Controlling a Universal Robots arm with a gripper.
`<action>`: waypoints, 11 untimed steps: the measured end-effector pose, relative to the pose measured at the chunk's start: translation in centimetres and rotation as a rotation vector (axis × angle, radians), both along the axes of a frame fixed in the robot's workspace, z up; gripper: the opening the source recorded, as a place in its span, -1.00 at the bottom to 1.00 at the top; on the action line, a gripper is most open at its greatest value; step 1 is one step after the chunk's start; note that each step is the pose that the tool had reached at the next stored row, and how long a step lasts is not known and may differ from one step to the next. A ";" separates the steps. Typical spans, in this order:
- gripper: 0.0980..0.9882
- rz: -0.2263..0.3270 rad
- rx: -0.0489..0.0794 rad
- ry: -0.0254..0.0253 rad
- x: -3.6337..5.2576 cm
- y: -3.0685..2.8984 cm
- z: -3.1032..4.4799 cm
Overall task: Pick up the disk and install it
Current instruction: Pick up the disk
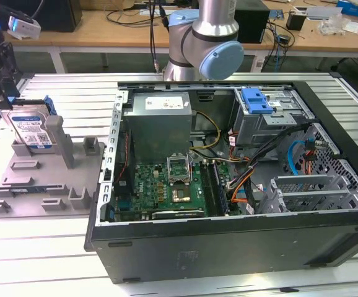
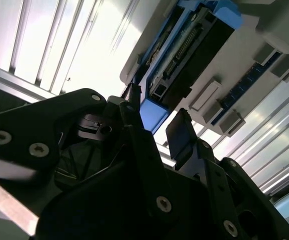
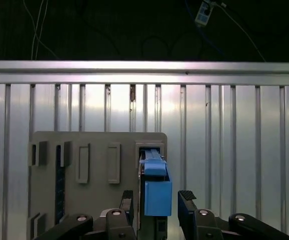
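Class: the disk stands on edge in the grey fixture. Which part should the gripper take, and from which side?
Probably its top edge, from straight above, with the fingers pinching the two flat faces. The disk stands upright in the fixture, which hems in its lower part, so only the top looks free. The open gripper hangs astride that edge.

An open computer case [image 1: 228, 247] lies on the slatted metal table [image 1: 43, 266], showing its green circuit board [image 1: 166, 185] and grey power supply [image 1: 160, 120]. A grey fixture [image 1: 55, 176] sits beside it, on the exterior view's left.
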State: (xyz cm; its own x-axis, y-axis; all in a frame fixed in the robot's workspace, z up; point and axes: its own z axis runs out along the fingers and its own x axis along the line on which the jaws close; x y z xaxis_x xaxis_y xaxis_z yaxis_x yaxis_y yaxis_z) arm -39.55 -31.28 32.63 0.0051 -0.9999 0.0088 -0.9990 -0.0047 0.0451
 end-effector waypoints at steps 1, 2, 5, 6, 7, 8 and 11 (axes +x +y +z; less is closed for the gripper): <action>-0.14 -0.001 0.000 0.0000 0.00 0.00 -0.06; -0.14 -0.002 0.000 0.0000 0.00 0.00 -0.10; -0.14 -0.004 0.000 0.0000 0.00 0.00 -0.29; -0.14 -0.004 0.000 0.0001 0.00 0.00 -0.34; -0.14 -0.005 0.000 0.0000 0.00 0.00 -0.42; -0.14 -0.005 0.000 0.0000 0.00 0.00 -0.53; -0.14 -0.006 0.000 0.0002 -0.06 0.06 -0.68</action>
